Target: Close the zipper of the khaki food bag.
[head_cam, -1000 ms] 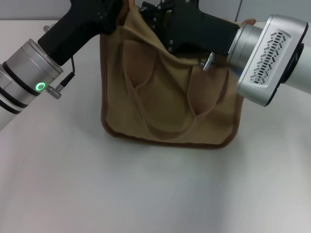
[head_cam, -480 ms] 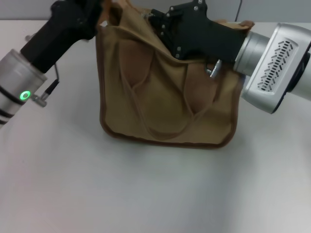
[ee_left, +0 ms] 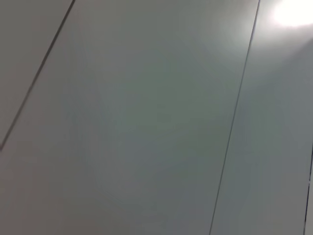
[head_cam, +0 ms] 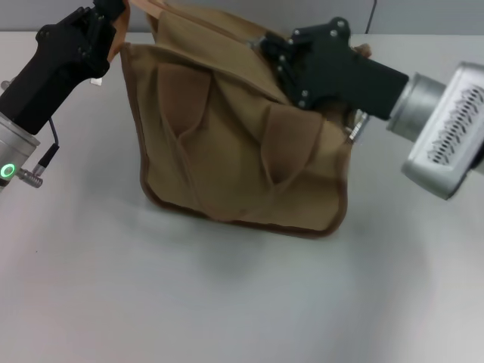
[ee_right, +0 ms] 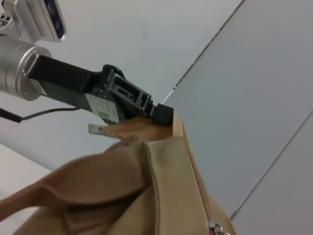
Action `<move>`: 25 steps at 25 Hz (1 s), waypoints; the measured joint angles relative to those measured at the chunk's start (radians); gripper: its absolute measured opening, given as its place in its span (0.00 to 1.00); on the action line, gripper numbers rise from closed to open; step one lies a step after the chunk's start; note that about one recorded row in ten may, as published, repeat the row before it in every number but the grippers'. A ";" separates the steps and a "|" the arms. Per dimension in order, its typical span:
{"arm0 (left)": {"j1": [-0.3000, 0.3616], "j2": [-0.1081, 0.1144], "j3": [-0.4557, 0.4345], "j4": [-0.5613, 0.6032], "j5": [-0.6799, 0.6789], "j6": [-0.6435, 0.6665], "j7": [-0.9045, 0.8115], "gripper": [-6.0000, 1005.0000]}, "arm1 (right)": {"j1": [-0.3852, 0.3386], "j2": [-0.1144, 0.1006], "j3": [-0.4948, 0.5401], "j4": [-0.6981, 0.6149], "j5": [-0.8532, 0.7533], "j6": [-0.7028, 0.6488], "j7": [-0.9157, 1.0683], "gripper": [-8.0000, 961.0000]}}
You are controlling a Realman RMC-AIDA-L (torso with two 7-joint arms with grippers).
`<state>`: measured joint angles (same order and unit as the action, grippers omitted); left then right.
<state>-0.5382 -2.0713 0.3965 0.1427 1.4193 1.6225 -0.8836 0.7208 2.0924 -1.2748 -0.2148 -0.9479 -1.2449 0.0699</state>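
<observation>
The khaki food bag (head_cam: 234,151) stands on the white table, leaning, with one handle hanging down the front. My left gripper (head_cam: 115,17) is at the bag's far left top corner, shut on the upright end flap. It also shows in the right wrist view (ee_right: 164,116), clamped on that flap (ee_right: 142,128). My right gripper (head_cam: 278,54) is at the bag's top edge, right of the middle, partly hidden by fabric. The zipper (ee_right: 198,176) runs along the top, and its silver pull tab (ee_right: 216,228) shows at the edge of the right wrist view.
The white table (head_cam: 227,302) spreads out in front of the bag. A grey panelled wall (ee_left: 146,117) stands behind, and the left wrist view shows nothing else. The right arm's silver forearm (head_cam: 446,128) hangs over the table to the right of the bag.
The left arm has pulled the bag's left top corner further left, and the bag has slid and leaned that way. The right gripper has shifted right along the bag's top.
</observation>
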 joint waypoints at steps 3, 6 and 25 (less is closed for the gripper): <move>0.001 0.000 0.000 0.000 -0.002 -0.001 0.000 0.02 | -0.046 0.000 0.000 -0.010 0.000 -0.038 0.006 0.01; 0.001 0.001 0.000 0.000 -0.004 -0.003 0.000 0.02 | -0.109 0.000 0.000 -0.042 0.000 -0.076 0.022 0.01; 0.002 0.000 0.009 -0.003 0.003 -0.024 0.000 0.07 | -0.257 -0.004 0.073 -0.064 0.001 -0.178 0.203 0.03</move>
<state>-0.5365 -2.0709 0.4060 0.1394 1.4222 1.5986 -0.8833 0.4642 2.0879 -1.2020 -0.2784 -0.9467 -1.4232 0.2728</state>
